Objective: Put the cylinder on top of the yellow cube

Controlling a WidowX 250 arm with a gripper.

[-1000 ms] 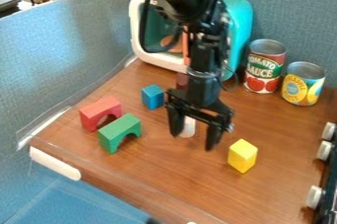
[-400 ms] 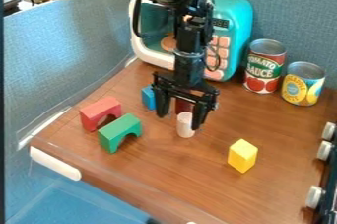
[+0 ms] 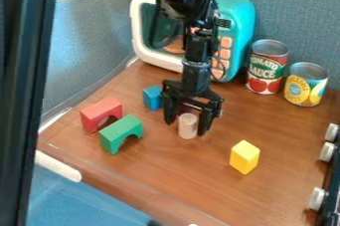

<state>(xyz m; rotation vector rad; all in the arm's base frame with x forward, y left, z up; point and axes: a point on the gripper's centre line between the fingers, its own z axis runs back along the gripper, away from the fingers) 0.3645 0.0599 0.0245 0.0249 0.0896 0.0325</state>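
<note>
1. Two jaws of the black gripper (image 3: 187,127) hang over the worktop (image 3: 193,180), pointing down and standing spread, one on each side of the pale cylinder (image 3: 189,125).
2. One cylinder, upright on the worktop, has its place between the jaws; whether either of them touches it, I cannot tell.
3. Something dark red (image 3: 192,107) shows behind the cylinder, between the jaws, too covered to name.
4. One yellow cube (image 3: 245,158) sits on the worktop to the right of the jaws and closer to the camera, well apart from them.
5. One blue block (image 3: 152,98) is near the jaws, on their left as the camera sees it and a little farther back.
6. Two arches lie farther left of the jaws: a red arch (image 3: 102,114) and, just beside it on the camera's side, a green arch (image 3: 122,133).
7. One teal and white toy microwave (image 3: 236,26) stands behind the jaws.
8. Two cans stand behind and to the right of the jaws, a red-and-green can (image 3: 267,68) and, just beside it, a yellow-labelled can (image 3: 306,84).
</note>
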